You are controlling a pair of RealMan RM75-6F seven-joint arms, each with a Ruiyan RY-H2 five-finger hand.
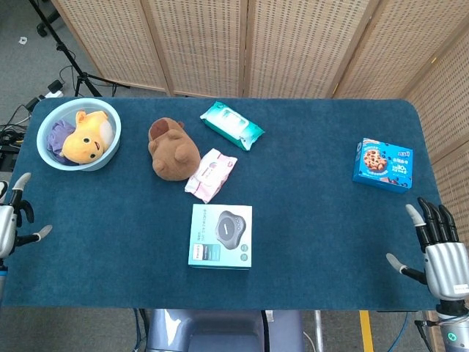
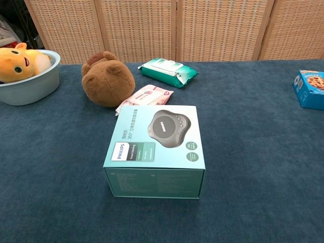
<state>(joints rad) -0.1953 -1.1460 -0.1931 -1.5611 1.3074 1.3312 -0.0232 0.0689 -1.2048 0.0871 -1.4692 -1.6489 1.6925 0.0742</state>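
My left hand point(image 1: 10, 224) shows at the table's near left edge in the head view, fingers spread, holding nothing. My right hand point(image 1: 438, 251) is at the near right corner, fingers apart and empty, nearest the blue cookie box point(image 1: 382, 164) point(image 2: 309, 88). A teal speaker box point(image 1: 220, 235) point(image 2: 156, 148) lies flat in the near middle. Behind it are a brown plush bear point(image 1: 173, 150) point(image 2: 107, 78), a pink wipes pack point(image 1: 210, 174) point(image 2: 146, 96) and a green wipes pack point(image 1: 231, 125) point(image 2: 167, 72). Neither hand shows in the chest view.
A light blue bowl point(image 1: 104, 114) point(image 2: 28, 87) at the far left holds a yellow plush toy point(image 1: 86, 136) point(image 2: 18, 62) and purple cloth. Wicker screens point(image 1: 249, 44) stand behind the blue table point(image 1: 322, 220). A tripod point(image 1: 69, 70) and cables lie on the floor at left.
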